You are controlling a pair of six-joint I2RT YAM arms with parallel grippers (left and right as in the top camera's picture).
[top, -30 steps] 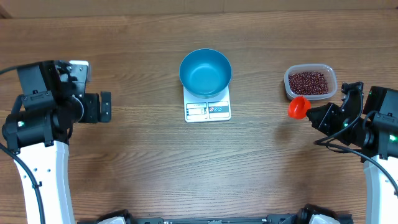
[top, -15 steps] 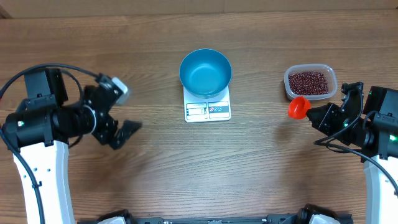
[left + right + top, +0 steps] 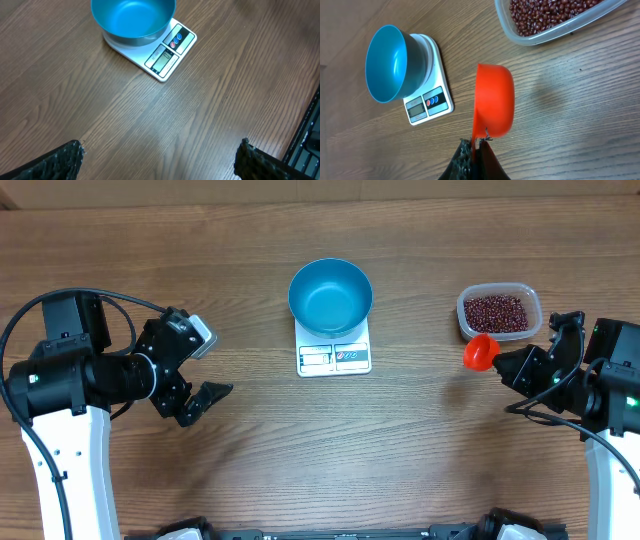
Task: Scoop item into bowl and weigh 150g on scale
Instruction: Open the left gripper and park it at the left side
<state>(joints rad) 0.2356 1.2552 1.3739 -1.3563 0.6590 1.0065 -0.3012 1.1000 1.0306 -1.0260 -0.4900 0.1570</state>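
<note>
**Left side.** The left claw (image 3: 160, 160) hangs above bare bench (image 3: 400, 460), its jaws at full spread and holding nothing. It is well apart from every task object.

**Centre.** The blue bowl (image 3: 330, 295) sits on the white scale (image 3: 334, 358), covering the far part of the platform and leaving the display and buttons exposed. The bowl is empty. The display reading is too small to make out.

**Right side.** The orange-red scoop (image 3: 479, 352) hovers just beside the near left corner of the clear tub (image 3: 534, 305). No beans are visible in the scoop. All the red-brown beans (image 3: 496, 311) lie in the tub, so no transfer is evident. The right claw (image 3: 476, 152) is clamped tight on the scoop's thin handle.

**Risks noted.**
- Tub movement: the tub looks light and nothing braces it. A scoop driven into the heap could push it along the bench or tip it.
- Scoop rotation: the grip is on a narrow handle, so a loaded scoop could twist in the jaws and shed beans.
- Spillage: the run from tub to bowl crosses open bench, and beans dropped there would not be weighed.
- False reading: any contact between the scoop and the bowl rim would press on the scale. It could also shift the bowl.
- Zero check: I cannot confirm the scale is zeroed with the bowl on it. If it is not, the target weight will be wrong.
- Overshoot: a full scoop late in the fill could pass the target.
</note>
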